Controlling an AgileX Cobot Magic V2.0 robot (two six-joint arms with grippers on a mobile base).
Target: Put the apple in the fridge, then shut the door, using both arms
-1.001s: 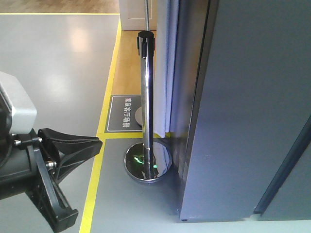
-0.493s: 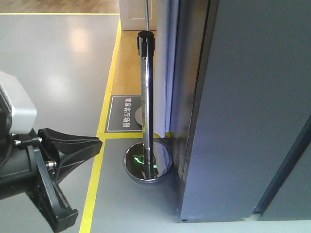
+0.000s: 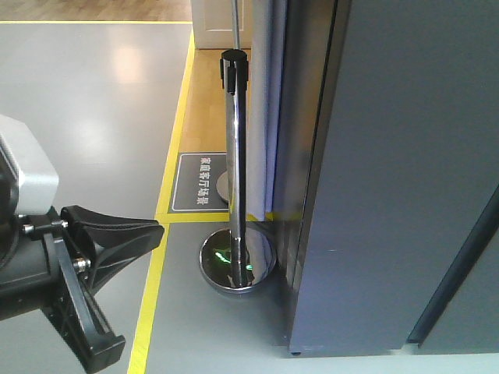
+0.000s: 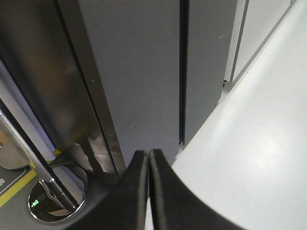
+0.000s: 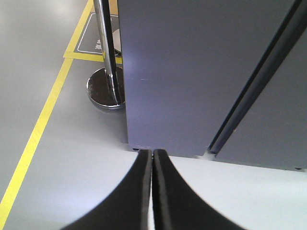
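Fridge (image 3: 390,195): dark grey, door (image 5: 192,72) flush against the body, interior hidden. Apple: not visible in any view; presumably shut inside, though this cannot be confirmed. Left pincer (image 4: 149,191): clenched, fingers pressed together, holding nothing, near the fridge's lower corner. Right pincer (image 5: 152,191): likewise clenched and empty, facing the door's base. Stanchion post (image 3: 234,156): stands on the floor just beside the fridge. Step judged: closing complete; next, arms withdraw.
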